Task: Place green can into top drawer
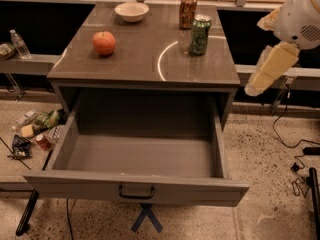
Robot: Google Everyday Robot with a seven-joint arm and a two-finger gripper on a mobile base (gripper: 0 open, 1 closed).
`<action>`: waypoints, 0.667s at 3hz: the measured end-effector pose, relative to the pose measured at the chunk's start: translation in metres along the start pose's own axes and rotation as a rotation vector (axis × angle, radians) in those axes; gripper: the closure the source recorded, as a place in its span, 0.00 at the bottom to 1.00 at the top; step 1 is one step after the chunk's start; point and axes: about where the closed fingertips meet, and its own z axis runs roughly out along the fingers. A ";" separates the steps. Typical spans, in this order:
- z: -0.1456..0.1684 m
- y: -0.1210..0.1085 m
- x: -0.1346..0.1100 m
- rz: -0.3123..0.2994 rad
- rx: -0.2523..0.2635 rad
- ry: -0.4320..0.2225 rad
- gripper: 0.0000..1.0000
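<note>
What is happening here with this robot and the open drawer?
The green can stands upright and untouched on the cabinet top, beside a brown-red can. The top drawer below is pulled open and empty. Only part of the robot arm shows at the right; its gripper is in view.

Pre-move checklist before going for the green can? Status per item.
1. Top drawer pulled open: ok.
2. Nothing lying inside the drawer: ok.
3. Green can upright on the tabletop: ok.
4. Green can apart from the brown-red can behind it: ok.
5. Pincer at the can: not ok, it hangs off the table's right side, above tabletop level.
</note>
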 end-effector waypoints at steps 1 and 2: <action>0.032 -0.046 0.006 0.167 0.037 -0.159 0.00; 0.056 -0.108 -0.007 0.308 0.118 -0.336 0.00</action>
